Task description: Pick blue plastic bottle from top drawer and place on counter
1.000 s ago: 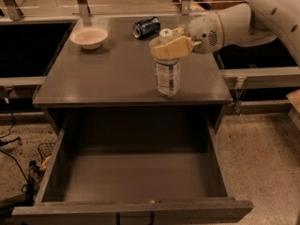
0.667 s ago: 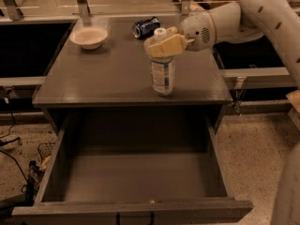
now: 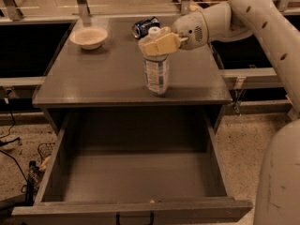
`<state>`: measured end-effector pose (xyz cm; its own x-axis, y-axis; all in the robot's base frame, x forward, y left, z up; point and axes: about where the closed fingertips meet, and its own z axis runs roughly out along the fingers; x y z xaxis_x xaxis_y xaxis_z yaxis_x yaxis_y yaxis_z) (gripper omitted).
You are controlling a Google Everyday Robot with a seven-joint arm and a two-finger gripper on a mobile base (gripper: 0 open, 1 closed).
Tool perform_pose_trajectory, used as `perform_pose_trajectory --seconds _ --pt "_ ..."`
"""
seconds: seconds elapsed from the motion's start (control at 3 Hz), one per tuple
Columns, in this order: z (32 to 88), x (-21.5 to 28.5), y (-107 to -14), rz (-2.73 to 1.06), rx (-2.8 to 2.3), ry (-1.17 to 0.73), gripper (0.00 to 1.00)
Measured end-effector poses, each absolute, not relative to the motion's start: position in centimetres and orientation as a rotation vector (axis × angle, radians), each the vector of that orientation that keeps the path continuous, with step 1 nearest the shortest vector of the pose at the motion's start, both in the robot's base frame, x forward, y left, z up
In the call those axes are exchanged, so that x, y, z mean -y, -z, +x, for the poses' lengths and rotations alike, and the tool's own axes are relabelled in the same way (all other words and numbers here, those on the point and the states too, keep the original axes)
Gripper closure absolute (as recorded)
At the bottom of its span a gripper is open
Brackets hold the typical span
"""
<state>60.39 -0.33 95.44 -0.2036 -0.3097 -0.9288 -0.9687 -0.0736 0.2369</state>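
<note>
The blue plastic bottle [image 3: 156,75], clear with a white cap and a pale bluish label, stands upright on the counter [image 3: 103,76] near its front edge, right of the middle. My gripper [image 3: 157,45], with tan fingers, comes in from the right and is shut around the bottle's neck just under the cap. The top drawer [image 3: 55,170] is pulled fully open below the counter and its inside shows nothing in it. Its small dark handle [image 3: 135,218] is on the front panel.
A white bowl [image 3: 89,36] sits at the counter's back left. A dark blue soda can [image 3: 145,26] lies at the back, just behind the bottle. My white arm [image 3: 262,27] reaches across from the right. Cables and a small basket [image 3: 42,153] lie on the floor to the left.
My gripper and the bottle in it have shifted a little to the left over the counter. The drawer, bowl and can have not moved.
</note>
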Motion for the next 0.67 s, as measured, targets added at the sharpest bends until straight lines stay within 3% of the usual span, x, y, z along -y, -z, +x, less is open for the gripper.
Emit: perform_pose_trajectory --seconds 0.67 --pt "60.44 -0.02 -95.66 -1.384 -1.562 -1.384 1.0"
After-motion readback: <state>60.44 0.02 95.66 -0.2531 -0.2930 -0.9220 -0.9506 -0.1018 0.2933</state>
